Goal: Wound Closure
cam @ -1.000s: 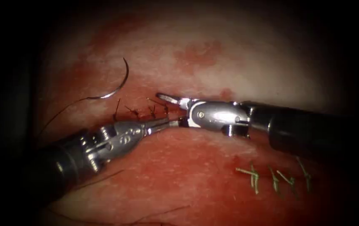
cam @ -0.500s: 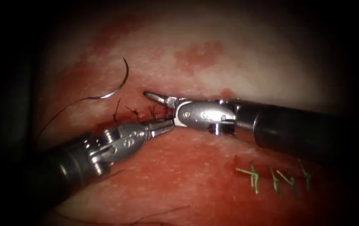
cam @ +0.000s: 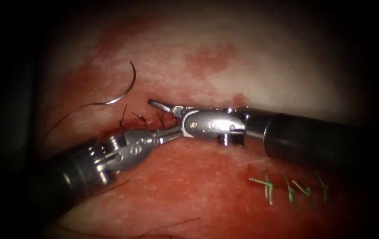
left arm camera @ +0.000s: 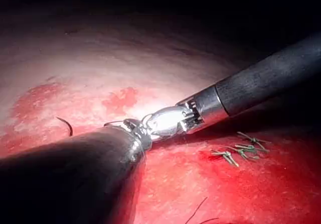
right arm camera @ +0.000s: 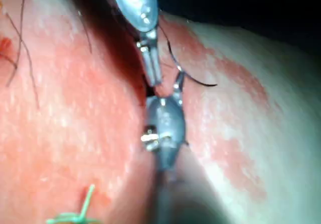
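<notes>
The curved needle (cam: 125,88) lies loose on the tissue (cam: 251,75) to the upper left of the cut, held by neither tool, with its dark thread (cam: 65,117) trailing off to the left. My left tool (cam: 175,132) reaches in from the lower left, jaws shut at the cut's lower edge; I cannot make out anything held in them. My right tool (cam: 165,117) comes in from the right with its jaws open and empty. Its upper jaw lies over the dark stitches (cam: 141,117) and its lower jaw meets the left tool's tip. The right wrist view shows both tools tip to tip (right arm camera: 153,76).
A second row of green stitches (cam: 286,188) sits at the lower right, also seen in the left wrist view as green thread ends (left arm camera: 241,151). Red fluid covers the tissue around the cut. Loose dark strands (cam: 167,225) lie near the lower edge.
My right tool has slid left along the cut, its open upper jaw now over the dark stitches. The left tool has barely shifted. The needle has not moved.
</notes>
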Available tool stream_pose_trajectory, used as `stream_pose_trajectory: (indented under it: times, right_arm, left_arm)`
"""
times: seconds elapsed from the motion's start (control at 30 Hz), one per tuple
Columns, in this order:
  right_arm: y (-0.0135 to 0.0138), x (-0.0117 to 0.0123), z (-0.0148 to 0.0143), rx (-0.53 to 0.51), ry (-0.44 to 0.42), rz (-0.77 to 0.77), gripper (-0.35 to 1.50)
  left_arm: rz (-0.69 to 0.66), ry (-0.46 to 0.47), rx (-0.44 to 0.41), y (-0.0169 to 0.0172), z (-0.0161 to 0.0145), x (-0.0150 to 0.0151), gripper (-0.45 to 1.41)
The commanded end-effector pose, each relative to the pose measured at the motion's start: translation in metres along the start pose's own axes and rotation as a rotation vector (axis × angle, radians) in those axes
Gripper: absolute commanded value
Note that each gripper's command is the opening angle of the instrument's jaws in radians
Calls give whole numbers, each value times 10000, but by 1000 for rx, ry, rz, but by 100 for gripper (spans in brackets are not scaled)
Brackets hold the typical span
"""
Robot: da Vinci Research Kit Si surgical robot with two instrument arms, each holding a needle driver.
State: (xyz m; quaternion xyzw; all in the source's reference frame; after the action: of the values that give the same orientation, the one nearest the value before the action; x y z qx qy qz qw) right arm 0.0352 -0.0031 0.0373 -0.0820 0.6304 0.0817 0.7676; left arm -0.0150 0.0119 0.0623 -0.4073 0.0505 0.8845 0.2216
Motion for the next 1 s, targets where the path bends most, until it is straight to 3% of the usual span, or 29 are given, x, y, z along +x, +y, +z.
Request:
stream_pose_trajectory:
  times: [0.03, 0.5, 0.57, 0.6, 0.63, 0.73, 1.0]
  right_arm:
    - [-1, -1, 8, 1, 3, -1, 110]
    - [1, -10, 15, -13, 5, 1, 106]
    - [-1, -12, 16, -11, 8, 22, 76]
    - [-1, -12, 16, -11, 8, 22, 49]
    - [-1, -12, 16, -6, 15, 20, 10]
    - [2, -14, 13, -3, 17, 20, -35]
    - [10, -19, -3, 40, -8, 32, -35]
  left_arm:
    - [1, 2, -4, -4, 4, 0, -45]
    - [2, 0, 3, 0, 9, 0, -45]
    - [2, 0, 5, 1, 10, 0, -45]
    - [2, 0, 5, 1, 10, 0, -45]
    - [2, -1, 5, 2, 10, 0, -45]
    - [1, -1, 6, 2, 10, 1, -45]
    - [2, -2, 6, 5, 7, 1, -45]
